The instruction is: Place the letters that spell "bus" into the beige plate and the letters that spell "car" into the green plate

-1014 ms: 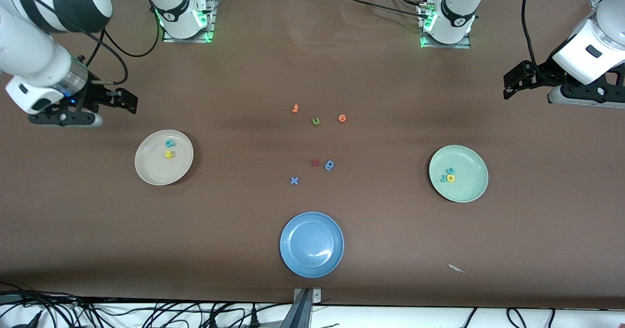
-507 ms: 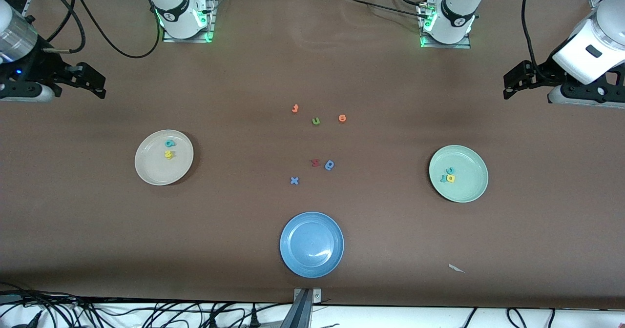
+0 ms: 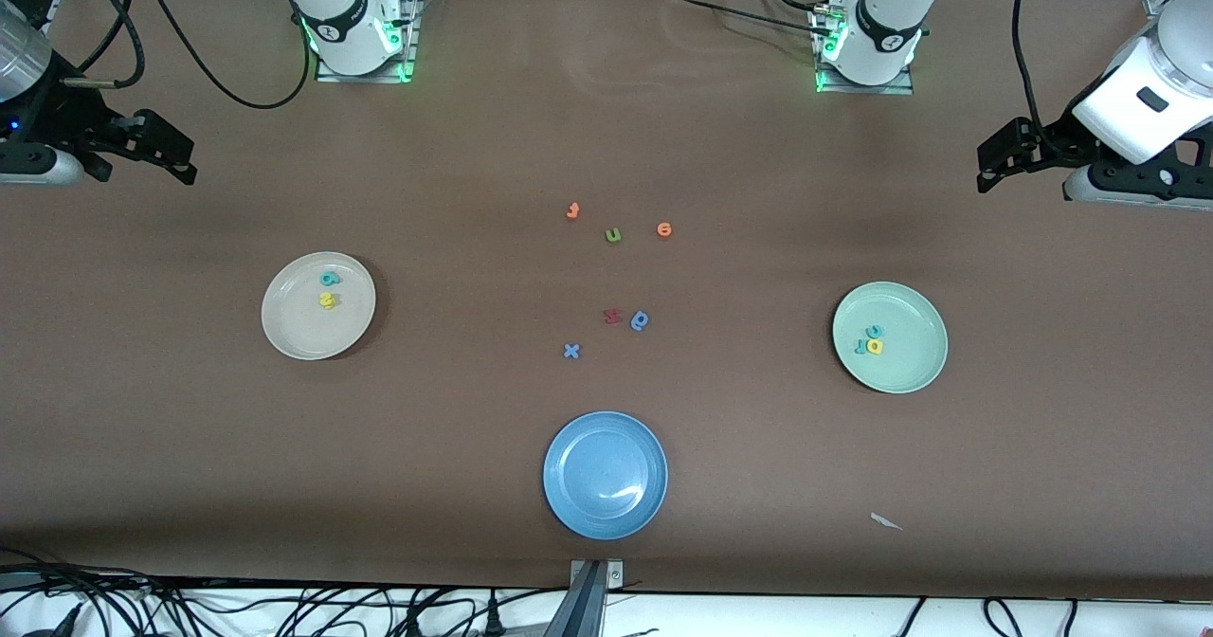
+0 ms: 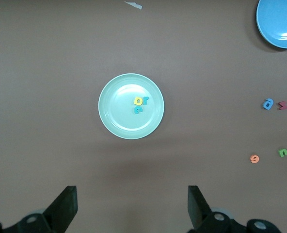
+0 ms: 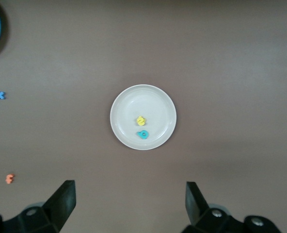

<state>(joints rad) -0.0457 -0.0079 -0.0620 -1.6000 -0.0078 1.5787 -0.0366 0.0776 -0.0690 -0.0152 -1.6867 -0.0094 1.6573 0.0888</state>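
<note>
The beige plate lies toward the right arm's end of the table, with a teal letter and a yellow letter in it. In the green plate, toward the left arm's end, a teal "c", a yellow "a" and a teal "r" huddle together. My right gripper hangs open and empty over bare table at its end, its wrist view looking down on the beige plate. My left gripper waits open over its end, seeing the green plate.
Loose letters lie mid-table: two orange ones, a green "u", a red one, a blue one and a blue "x". A blue plate sits nearest the front camera, and a white scrap lies toward the left arm's end.
My right arm has drawn back from beside the beige plate toward its end of the table and risen. The left arm and all letters have stayed put.
</note>
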